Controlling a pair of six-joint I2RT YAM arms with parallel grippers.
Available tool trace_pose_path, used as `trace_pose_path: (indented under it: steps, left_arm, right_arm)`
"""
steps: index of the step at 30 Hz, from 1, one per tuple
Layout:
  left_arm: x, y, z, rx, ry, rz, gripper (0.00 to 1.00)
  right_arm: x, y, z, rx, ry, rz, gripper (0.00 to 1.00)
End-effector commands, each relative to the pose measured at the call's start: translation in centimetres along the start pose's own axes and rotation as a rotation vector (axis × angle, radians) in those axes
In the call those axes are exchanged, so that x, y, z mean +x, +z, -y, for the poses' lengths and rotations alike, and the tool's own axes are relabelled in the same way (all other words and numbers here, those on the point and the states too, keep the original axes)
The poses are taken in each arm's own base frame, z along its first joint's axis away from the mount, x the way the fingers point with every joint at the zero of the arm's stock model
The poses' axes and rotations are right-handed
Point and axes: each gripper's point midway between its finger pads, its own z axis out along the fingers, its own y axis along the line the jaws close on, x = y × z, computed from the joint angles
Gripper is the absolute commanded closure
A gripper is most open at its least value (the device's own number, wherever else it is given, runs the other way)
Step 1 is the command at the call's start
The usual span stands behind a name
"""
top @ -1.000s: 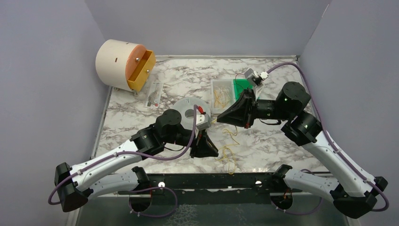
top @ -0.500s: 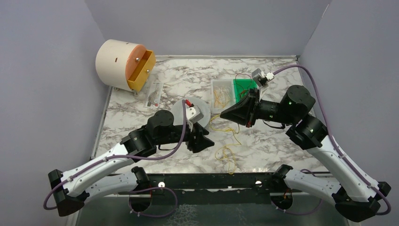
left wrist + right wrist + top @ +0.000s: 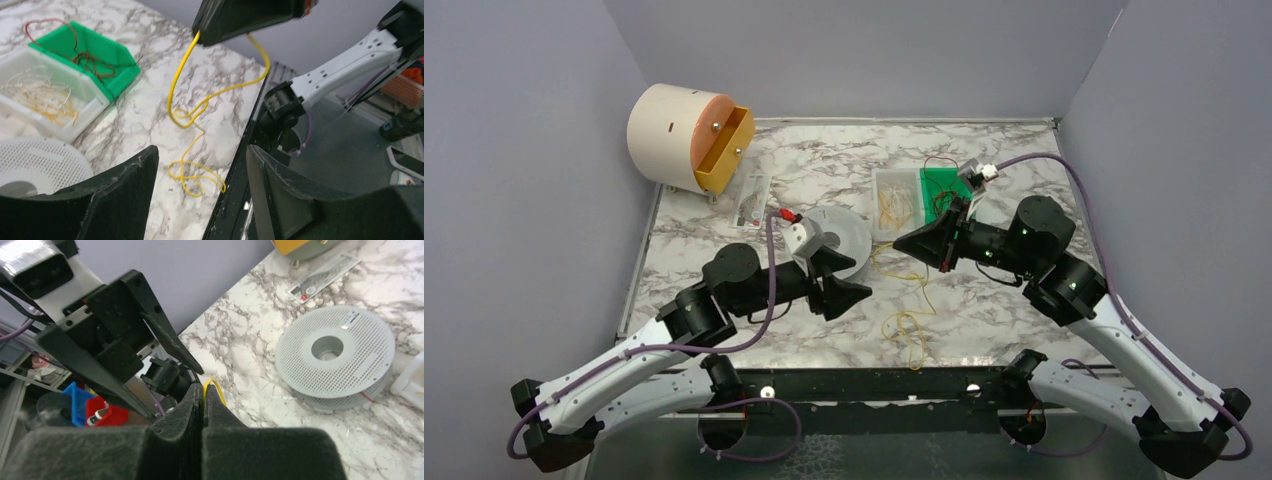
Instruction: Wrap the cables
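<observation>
A thin yellow cable hangs from my right gripper and coils on the marble near the front edge; it also shows in the left wrist view. The right gripper is shut on that yellow cable, a small loop showing at its tips. My left gripper is open and empty, left of the cable, raised above the table, its jaws wide in the left wrist view. Dark red-brown cables lie in a green bin. More yellow cables lie in a clear tray.
A grey perforated spool lies flat beside the left gripper. A round cream drawer unit with an open yellow drawer stands at the back left. A small packet lies near it. The black front rail borders the table.
My left arm has moved its gripper toward the back of the table. My right gripper has lowered slightly and shifted, still holding the yellow cable.
</observation>
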Motion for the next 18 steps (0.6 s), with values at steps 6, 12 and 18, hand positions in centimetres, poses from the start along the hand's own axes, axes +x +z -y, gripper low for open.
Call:
trace_pose_path:
  steps: [6, 12, 18]
  left_arm:
    - [-3.2, -0.2, 1.9, 0.106, -0.027, 0.222, 0.30]
    - [-2.6, 0.8, 2.0, 0.131, -0.034, 0.207, 0.30]
    - [-2.5, 1.1, 4.1, 0.255, -0.029, 0.193, 0.46]
  right_arm:
    - [0.0, 0.0, -3.3, -0.201, 0.061, 0.028, 0.99]
    - [0.4, -0.8, -5.6, -0.331, 0.069, 0.001, 0.99]
    - [0.6, -1.3, -5.9, -0.346, 0.064, 0.000, 0.99]
